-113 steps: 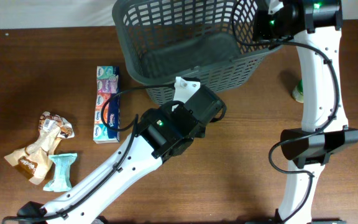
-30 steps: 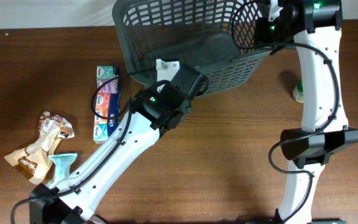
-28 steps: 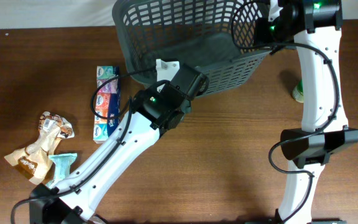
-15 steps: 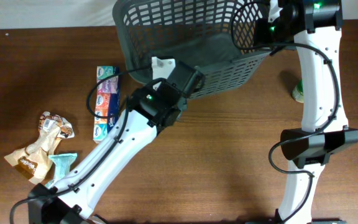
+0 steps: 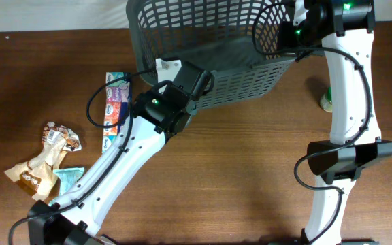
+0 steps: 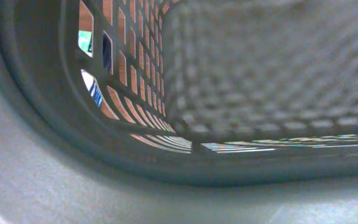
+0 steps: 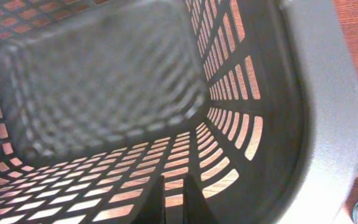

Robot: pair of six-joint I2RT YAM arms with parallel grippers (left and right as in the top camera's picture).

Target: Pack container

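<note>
The overhead camera looks straight down on the worktop from high up, with the container at the far edge, partly out of frame. The left wrist camera sits hard against the container's near-left rim, facing inward, its picture blurred. The right wrist camera looks down inside from the right rim, close. All three share its latticed interior.

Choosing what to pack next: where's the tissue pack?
Overhead view: the tissue pack lies left of the basket, beside the left arm, right of the snack wrappers.

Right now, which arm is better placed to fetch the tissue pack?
Probably left: the left gripper is at the container rim beside the tissue pack; the right gripper is across it.
</note>
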